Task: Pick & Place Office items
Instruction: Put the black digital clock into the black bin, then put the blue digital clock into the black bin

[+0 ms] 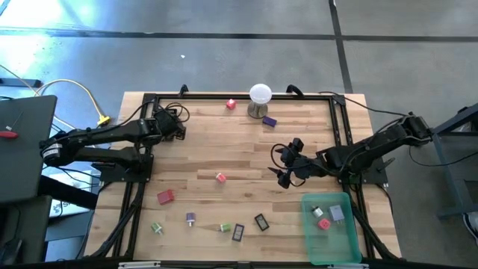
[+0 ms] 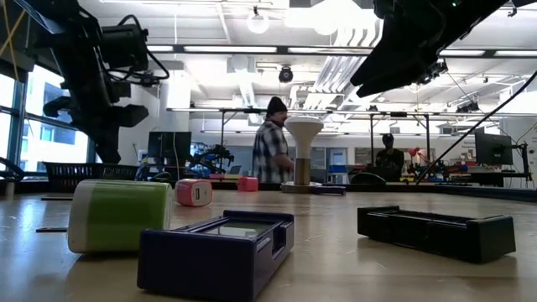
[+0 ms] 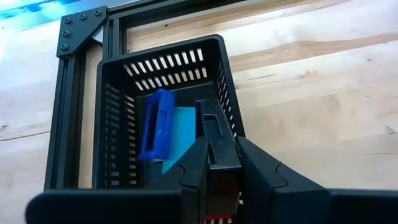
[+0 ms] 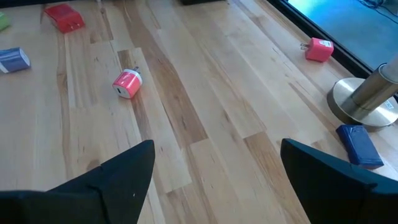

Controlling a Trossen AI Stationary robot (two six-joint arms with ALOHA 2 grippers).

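While no writing reads, left pincer (image 3: 222, 163) grips black piece (image 3: 217, 140).

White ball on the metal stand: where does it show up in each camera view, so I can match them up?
High view: the white ball stands at the table's far edge, near the middle.
Low view: mid-picture, far across the table.
Left wrist view: not in it.
Right wrist view: only its metal base shows, with a blue piece beside it.
Shared landmark: the pink piece close by, also in the right wrist view.

Wooden table (image 1: 224, 142) carries scattered office items (image 1: 165, 196), green bin (image 1: 334, 240), black basket (image 3: 118, 87).
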